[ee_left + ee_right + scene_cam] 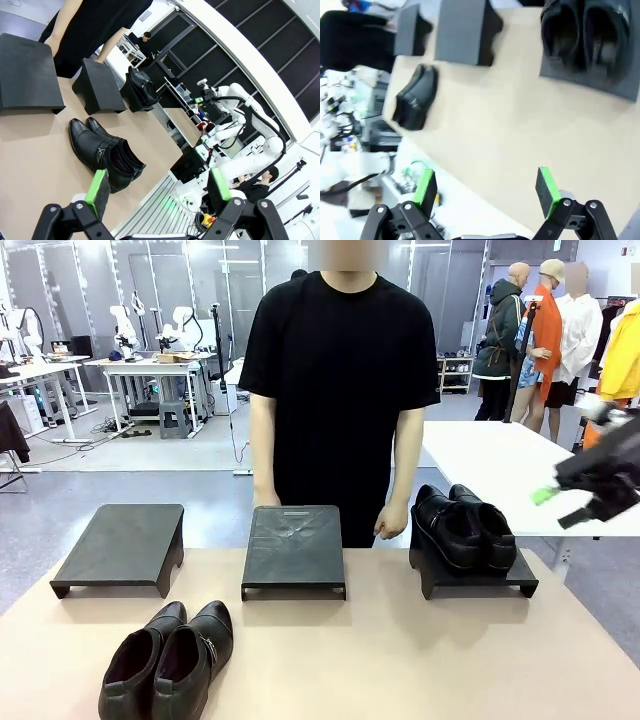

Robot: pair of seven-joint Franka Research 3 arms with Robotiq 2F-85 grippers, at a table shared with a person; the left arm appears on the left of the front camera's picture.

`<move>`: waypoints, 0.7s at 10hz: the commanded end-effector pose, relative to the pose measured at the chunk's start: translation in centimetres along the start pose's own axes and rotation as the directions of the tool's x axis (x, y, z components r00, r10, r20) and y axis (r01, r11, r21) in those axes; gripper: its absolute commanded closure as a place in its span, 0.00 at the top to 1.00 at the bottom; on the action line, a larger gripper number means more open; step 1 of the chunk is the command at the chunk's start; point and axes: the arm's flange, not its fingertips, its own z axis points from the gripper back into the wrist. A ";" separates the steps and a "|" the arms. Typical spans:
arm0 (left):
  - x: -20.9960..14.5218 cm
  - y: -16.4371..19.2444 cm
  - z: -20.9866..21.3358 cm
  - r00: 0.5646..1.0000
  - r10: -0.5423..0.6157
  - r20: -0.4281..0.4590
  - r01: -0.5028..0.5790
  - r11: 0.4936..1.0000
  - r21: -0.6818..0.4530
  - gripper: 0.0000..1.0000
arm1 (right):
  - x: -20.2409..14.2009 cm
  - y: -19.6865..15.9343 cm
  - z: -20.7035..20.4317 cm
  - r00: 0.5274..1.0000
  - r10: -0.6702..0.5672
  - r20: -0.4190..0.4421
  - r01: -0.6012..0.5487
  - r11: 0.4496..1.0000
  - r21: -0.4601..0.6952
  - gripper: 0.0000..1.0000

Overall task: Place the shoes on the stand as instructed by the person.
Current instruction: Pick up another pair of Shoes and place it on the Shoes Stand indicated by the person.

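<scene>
Nearest me, the left arm's fingers [98,186] are spread wide and empty, and the right arm's fingers [546,189] are just as wide with nothing between them, off to the right of the tabletop [400,660]. One pair of black shoes [168,660] lies at the near left, toes pointing toward three dark stands set in a row beyond. The left stand [122,545] and middle stand [294,545] are bare, the right stand [470,583] carries the other pair [466,528] side by side, and behind the middle one the person [340,390] stands with arms down.
</scene>
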 end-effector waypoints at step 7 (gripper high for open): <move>0.2 -0.2 0.2 1.000 -0.013 0.009 0.013 1.000 -0.014 1.00 | -22.1 -11.5 1.5 0.986 -0.089 0.140 0.018 0.897 0.442 1.00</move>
